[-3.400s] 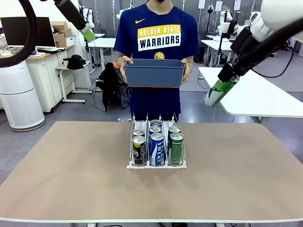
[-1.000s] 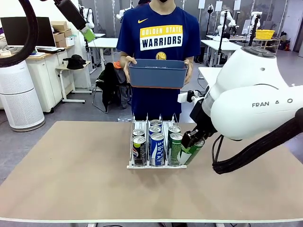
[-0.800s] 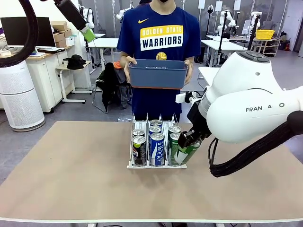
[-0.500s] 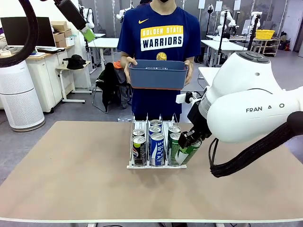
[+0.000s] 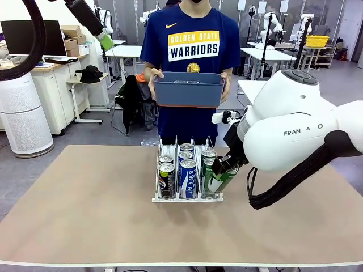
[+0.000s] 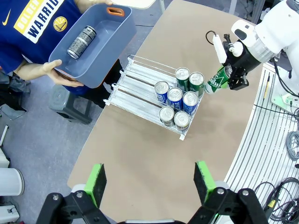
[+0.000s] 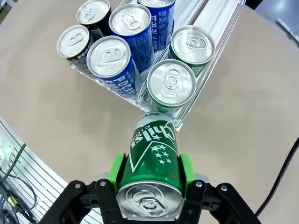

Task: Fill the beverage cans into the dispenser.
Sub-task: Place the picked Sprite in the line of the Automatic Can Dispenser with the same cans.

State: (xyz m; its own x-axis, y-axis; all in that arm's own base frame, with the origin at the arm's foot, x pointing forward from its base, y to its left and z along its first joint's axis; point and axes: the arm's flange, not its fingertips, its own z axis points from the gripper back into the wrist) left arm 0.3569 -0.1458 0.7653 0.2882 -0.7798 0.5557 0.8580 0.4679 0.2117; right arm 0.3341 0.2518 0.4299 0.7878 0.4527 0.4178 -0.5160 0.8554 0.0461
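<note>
Right pincer (image 5: 225, 165), closed around a tilted green Chilsung can (image 7: 152, 149), holds its base beside the green-can lane of the dispenser (image 5: 170, 199) (two already standing there), presumably to match colours.

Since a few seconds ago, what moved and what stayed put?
The right tool, shut on a green can, came down from high on the right to the dispenser's front right corner. The seven cans in the lanes, the person's blue bin and the raised open left tool stayed.
</note>
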